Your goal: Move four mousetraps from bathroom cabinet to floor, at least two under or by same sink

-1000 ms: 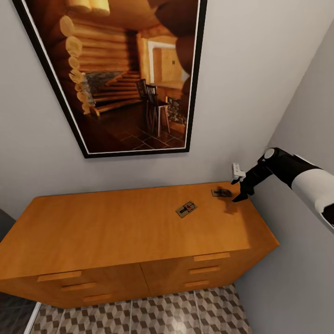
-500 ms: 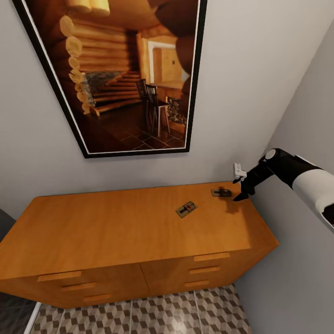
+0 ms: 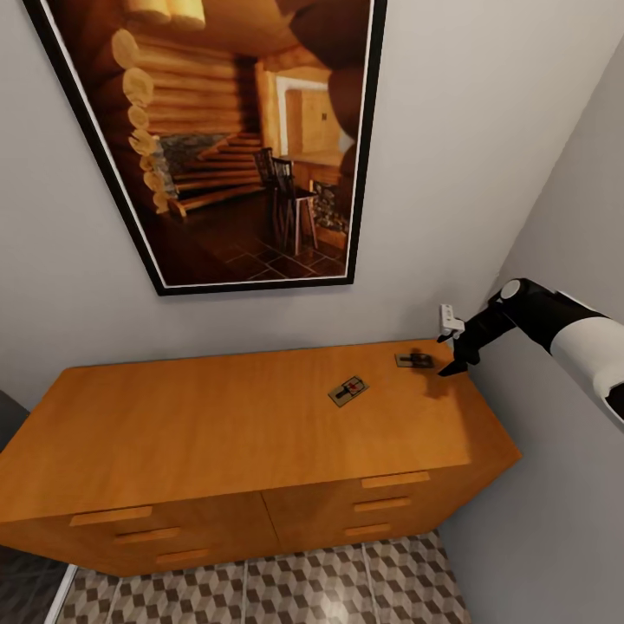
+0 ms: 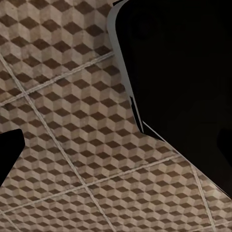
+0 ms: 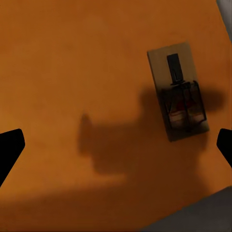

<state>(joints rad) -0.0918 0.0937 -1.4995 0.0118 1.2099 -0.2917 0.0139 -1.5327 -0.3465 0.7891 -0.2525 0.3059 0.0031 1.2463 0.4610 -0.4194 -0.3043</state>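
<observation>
Two mousetraps lie on the orange-brown cabinet (image 3: pixel 217 433): one (image 3: pixel 348 391) right of the middle, the other (image 3: pixel 413 360) near the back right corner. My right gripper (image 3: pixel 446 354) hovers open just right of that far mousetrap, a little above the top. In the right wrist view the same mousetrap (image 5: pixel 178 92) lies flat under the gripper's shadow, and the gripper (image 5: pixel 116 147) has nothing between its fingers. The bathroom floor (image 3: pixel 303 589) shows below the drawers. In the left wrist view one fingertip (image 4: pixel 8 152) of the left gripper hangs over the cube-pattern tiles (image 4: pixel 72 96).
A large framed picture (image 3: pixel 234 139) hangs on the wall behind the cabinet. A grey side wall (image 3: pixel 563 485) closes in right beside the cabinet's slanted end, close to my right arm. My dark base (image 4: pixel 183 72) takes up one side of the left wrist view.
My right arm has drifted slightly to the right and back, away from the far mousetrap. The mousetraps have not moved.
</observation>
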